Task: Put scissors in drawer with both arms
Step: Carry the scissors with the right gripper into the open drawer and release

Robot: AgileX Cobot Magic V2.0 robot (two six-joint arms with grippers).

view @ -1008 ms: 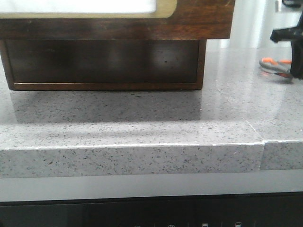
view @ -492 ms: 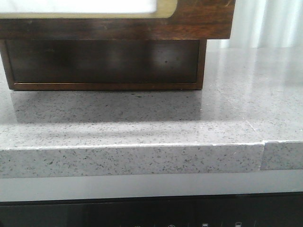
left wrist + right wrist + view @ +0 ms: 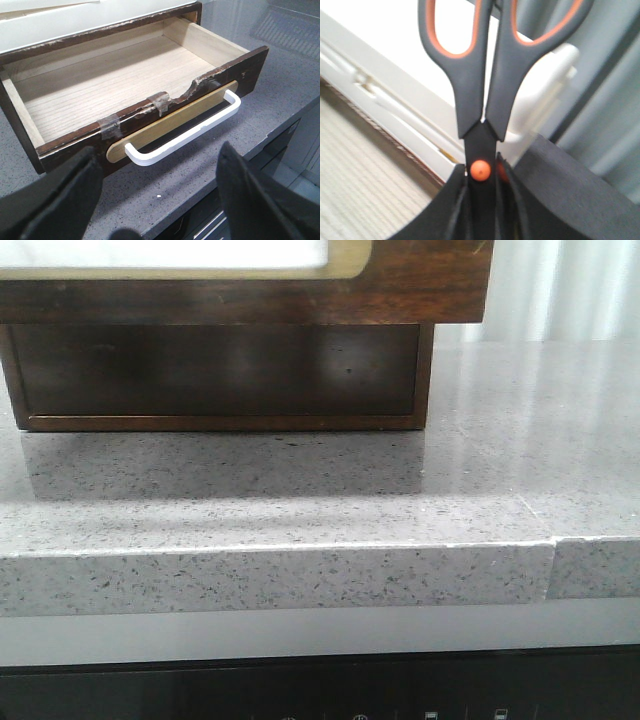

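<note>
The scissors (image 3: 476, 95), dark grey with orange-lined loops and an orange pivot screw, show only in the right wrist view. My right gripper (image 3: 485, 176) is shut on their blades just past the pivot, with the handles pointing away from it. The drawer's pale wood floor (image 3: 355, 165) with a dark brown rim lies beneath and beside them. The drawer (image 3: 100, 85) stands pulled open and empty in the left wrist view, with a white handle (image 3: 185, 132) on a tan plate. My left gripper (image 3: 160, 200) is open and empty over the counter in front of that handle. In the front view only the drawer's front (image 3: 420, 280) shows.
The plain dark lower cabinet front (image 3: 220, 370) sits under the drawer on the speckled grey counter (image 3: 300, 500). The counter's front edge (image 3: 240, 150) runs close below the drawer front. A white plastic object (image 3: 545, 85) and grey curtain stand behind the scissors.
One second ago the scissors lay on the counter at the front view's right edge with the black gripper over them. Both have since left that view, and the right gripper holds the scissors aloft.
</note>
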